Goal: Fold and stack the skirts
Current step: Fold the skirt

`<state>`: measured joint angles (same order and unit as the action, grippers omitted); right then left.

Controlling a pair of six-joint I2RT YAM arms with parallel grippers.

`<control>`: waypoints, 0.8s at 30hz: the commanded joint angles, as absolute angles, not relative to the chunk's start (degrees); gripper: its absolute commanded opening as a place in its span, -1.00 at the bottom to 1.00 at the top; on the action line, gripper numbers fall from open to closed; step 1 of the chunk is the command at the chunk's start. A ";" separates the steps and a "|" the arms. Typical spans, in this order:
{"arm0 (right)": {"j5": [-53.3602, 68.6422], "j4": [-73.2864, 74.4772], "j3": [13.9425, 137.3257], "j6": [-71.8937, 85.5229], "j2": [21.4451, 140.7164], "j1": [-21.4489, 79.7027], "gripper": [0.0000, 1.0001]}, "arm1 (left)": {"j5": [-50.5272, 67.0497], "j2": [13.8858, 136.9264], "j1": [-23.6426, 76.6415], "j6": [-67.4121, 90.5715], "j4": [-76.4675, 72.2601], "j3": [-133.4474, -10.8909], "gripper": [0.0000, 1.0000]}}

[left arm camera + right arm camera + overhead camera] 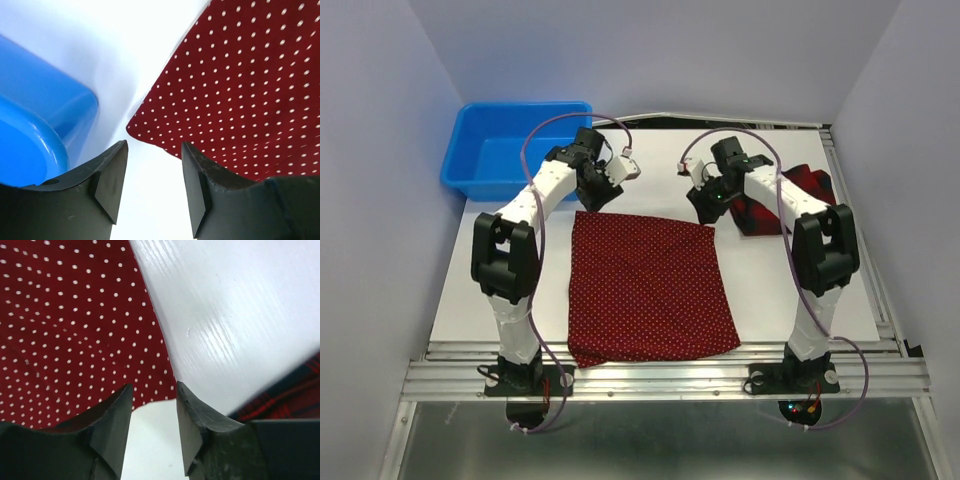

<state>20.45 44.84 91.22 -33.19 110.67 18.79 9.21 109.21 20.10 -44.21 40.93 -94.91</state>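
White-linked left arm [525, 205] and matching right arm [798, 205] are fitted with chunky black joint housings. Thin lilac cables [526, 150] are looped along both. Matte black wedge-shaped gripper fingers [111, 180] are seen; tiny red and green lights [798, 408] are lit at the right base.

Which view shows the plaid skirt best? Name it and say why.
Top external: the plaid skirt lies bunched on the right, partly behind the right arm. The right wrist view catches only a blurred edge; the left wrist view shows none.
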 commanded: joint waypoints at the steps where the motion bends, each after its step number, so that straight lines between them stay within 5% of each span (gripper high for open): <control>1: 19.78 42.36 95.36 -35.15 113.72 18.98 -0.05 | 5.98 109.95 19.51 -51.93 39.73 -93.43 0.17; 18: 15.82 41.04 91.85 -39.11 118.74 18.98 -0.01 | -2.37 120.76 19.42 -61.52 42.54 -97.73 0.16; 24: 15.21 41.13 90.62 -40.16 119.27 18.98 -0.10 | -3.69 122.87 19.51 -62.23 42.80 -97.56 -0.03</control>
<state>16.23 42.78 91.37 -38.68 119.39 18.83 -2.31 122.74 19.75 -60.64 41.01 -95.31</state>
